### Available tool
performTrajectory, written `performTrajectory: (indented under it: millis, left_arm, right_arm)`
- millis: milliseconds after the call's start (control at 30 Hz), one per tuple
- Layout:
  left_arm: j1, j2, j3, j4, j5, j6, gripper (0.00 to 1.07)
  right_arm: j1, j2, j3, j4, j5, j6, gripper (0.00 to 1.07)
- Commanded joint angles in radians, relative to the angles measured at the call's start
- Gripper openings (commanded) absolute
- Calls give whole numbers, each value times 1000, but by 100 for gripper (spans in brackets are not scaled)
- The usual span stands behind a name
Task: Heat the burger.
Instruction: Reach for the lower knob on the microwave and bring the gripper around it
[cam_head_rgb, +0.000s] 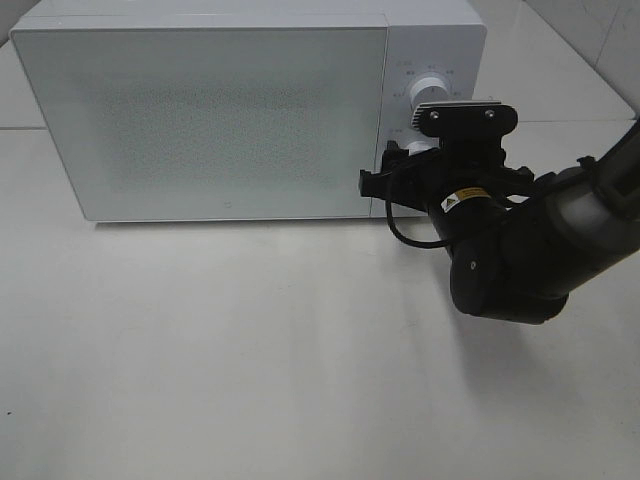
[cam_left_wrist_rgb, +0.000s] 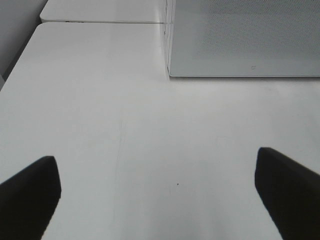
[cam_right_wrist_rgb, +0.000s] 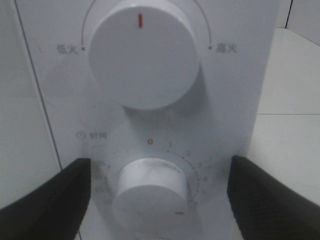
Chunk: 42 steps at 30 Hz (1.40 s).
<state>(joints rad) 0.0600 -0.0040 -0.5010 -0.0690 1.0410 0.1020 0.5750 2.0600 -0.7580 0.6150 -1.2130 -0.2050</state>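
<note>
The burger is not in view in any frame. The white microwave (cam_head_rgb: 200, 110) stands at the back of the table with its door shut; its frosted door (cam_left_wrist_rgb: 245, 35) also shows in the left wrist view. My right gripper (cam_head_rgb: 412, 160) is at the control panel, open, with its dark fingers (cam_right_wrist_rgb: 45, 200) on either side of the lower timer knob (cam_right_wrist_rgb: 150, 192) and apart from it. That knob's red mark points down and to the right, away from the 0. The upper power knob (cam_right_wrist_rgb: 142, 57) has its red mark straight up. My left gripper (cam_left_wrist_rgb: 156, 165) is open and empty over the bare table.
The white table (cam_head_rgb: 250, 350) stretches in front of the microwave. A second white surface (cam_left_wrist_rgb: 100, 10) adjoins it beyond the microwave's left side. The right arm (cam_head_rgb: 540, 240) reaches in from the right edge. The left arm does not show in the high view.
</note>
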Motion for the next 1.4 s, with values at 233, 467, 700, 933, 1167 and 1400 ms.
performTrajectory:
  millis: [233,467,700,933,1167,1400]
  left_arm:
    - [2,-21,3,-11,-3,-4,98]
    - [2,-21,3,-11,-3,-4,98]
    - [2,-21,3,-11,-3,-4,98]
    - [2,-21,3,-11,-3,-4,98]
    - [2,-21,3,-11,-3,-4,98]
    - [2,-21,3,-11,-3,-4,98]
  right_arm:
    - [-3,14,-13,-12,-73,2,73]
    - [-3,14,-13,-30,-64,2,54]
    - [-3,14,-13,-30,-61,1,11]
    - [-3,14,-13,-30,-61,1,1]
    - [-3,14,-13,-30,-63,25,3]
    - [-3,14,-13,-30,-57,265,4]
